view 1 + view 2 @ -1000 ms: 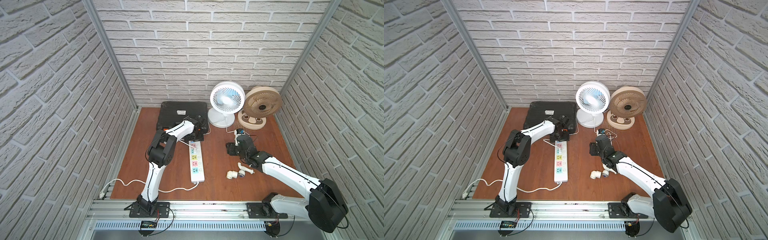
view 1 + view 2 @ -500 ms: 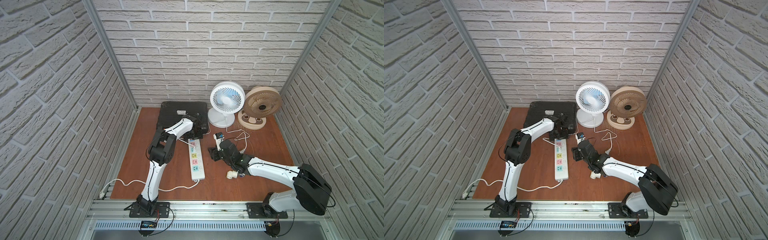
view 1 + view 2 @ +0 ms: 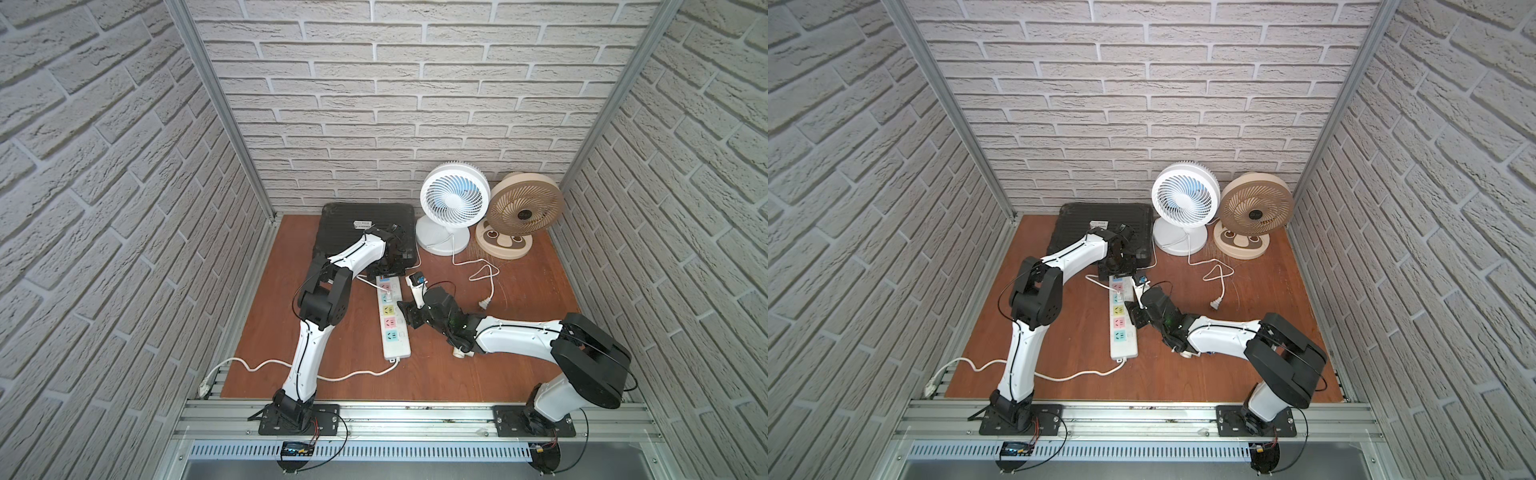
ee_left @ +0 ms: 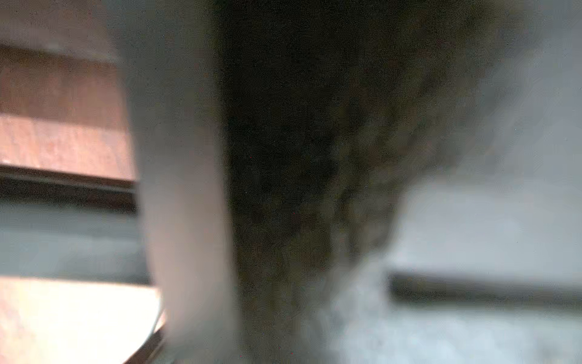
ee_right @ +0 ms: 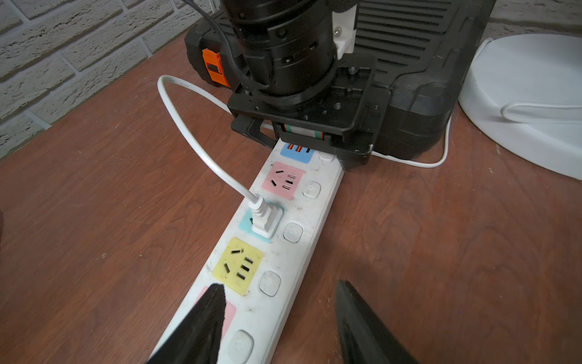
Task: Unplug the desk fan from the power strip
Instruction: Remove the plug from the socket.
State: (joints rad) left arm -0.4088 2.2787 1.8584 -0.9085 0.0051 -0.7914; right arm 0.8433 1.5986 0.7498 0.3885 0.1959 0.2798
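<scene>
White plug (image 5: 263, 220) seated in power strip (image 5: 310, 211), frame centre.
Your right fingers (image 5: 208, 312) stand apart and empty, lower frame; your left fingers (image 5: 354, 156), upper centre: cannot tell.

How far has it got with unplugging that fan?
Nothing looks done yet: a white plug still sits in the teal socket of the power strip. In hand: the left gripper sits at the strip's far end, and the open right gripper hovers over the strip, short of that plug. Left: close on the plug and pull it out.
</scene>
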